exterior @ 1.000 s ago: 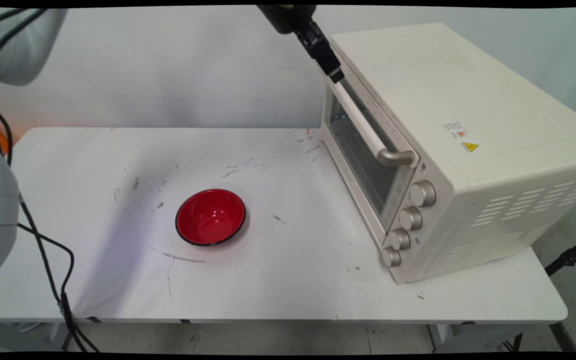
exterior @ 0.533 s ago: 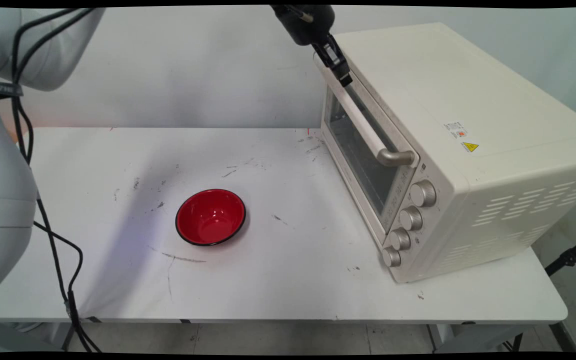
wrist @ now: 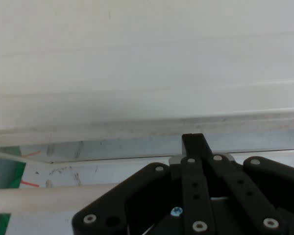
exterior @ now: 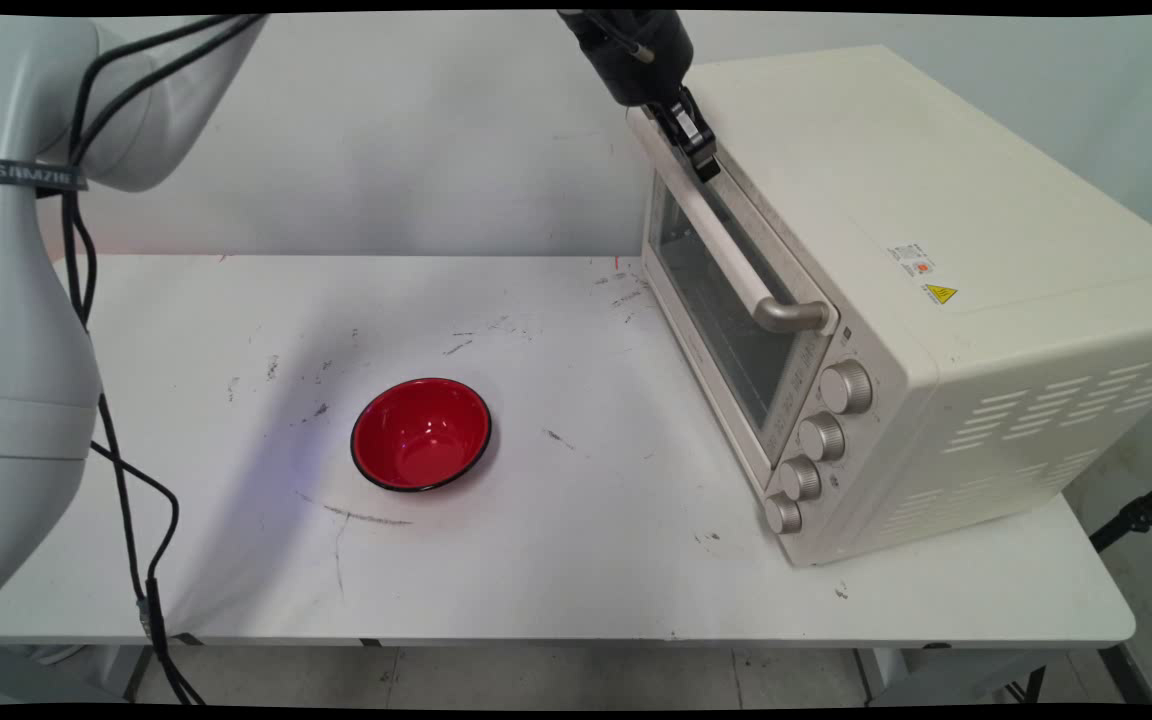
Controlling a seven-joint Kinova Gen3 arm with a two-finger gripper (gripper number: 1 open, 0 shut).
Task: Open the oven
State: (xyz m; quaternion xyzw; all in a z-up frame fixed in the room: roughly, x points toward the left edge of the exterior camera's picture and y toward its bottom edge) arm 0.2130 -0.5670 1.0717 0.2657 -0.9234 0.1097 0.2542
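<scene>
The black gripper (exterior: 701,160) is seen at the top front edge of a cream toaster oven (exterior: 936,300), at the far end of the oven's door, coming down from the top of the main view. Its tip is placed at the seam between the door's upper edge and the oven's top panel, just behind the far end of the door handle (exterior: 736,262); whether it presses on the oven cannot be told. In the hand view the gripper (wrist: 193,142) is shown with its fingers drawn together into one narrow black tip, and nothing is seen held between them. That tip is set against a pale band of the oven, and the cream handle bar (wrist: 44,198) is seen running across the lower left of that view.

The oven is placed on the right part of the white table (exterior: 186,560), with its glass door (exterior: 711,300) turned toward the table's middle. The door appears closed or very nearly so. Four round knobs (exterior: 816,440) are set in a column at the near end of the oven's front. A red bowl (exterior: 421,434) with a dark rim is found well apart from the oven, out in front of its door, upright and holding nothing.
</scene>
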